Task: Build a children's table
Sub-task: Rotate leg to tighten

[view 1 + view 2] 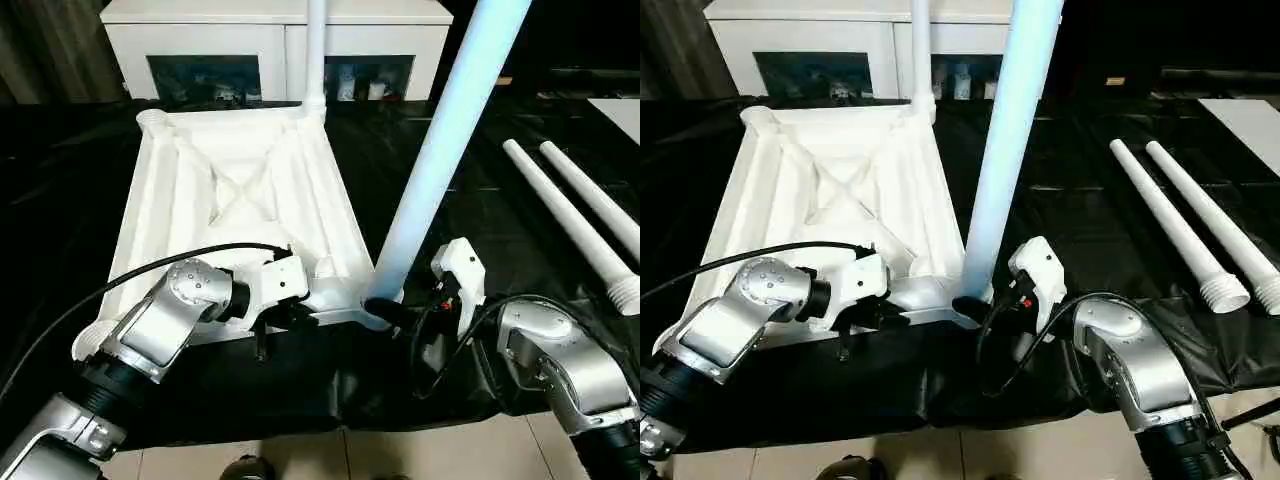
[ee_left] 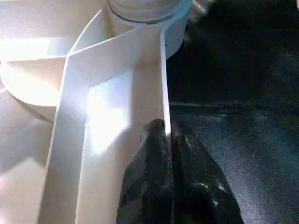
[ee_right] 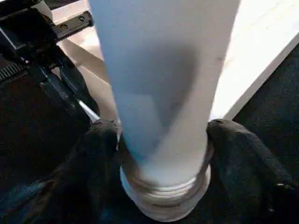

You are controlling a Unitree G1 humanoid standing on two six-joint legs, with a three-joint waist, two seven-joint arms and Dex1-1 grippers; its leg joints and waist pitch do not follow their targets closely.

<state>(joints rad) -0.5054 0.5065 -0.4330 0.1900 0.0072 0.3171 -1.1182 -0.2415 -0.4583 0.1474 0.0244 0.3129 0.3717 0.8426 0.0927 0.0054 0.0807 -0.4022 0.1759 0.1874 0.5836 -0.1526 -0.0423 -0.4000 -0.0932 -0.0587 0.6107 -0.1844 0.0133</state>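
Note:
The white tabletop lies upside down on black cloth, ribbed underside up. One white leg stands upright in its far right corner socket. A second leg rises, leaning right, from the near right corner socket. My right gripper has a black finger pressed against each side of this leg, just above its threaded end. At the near edge my left gripper is shut on the tabletop's thin rim wall, just left of that socket.
Two loose white legs lie side by side on the black cloth to the right. A white cabinet with dark glass doors stands behind the tabletop. Pale floor tiles show below the cloth's near edge.

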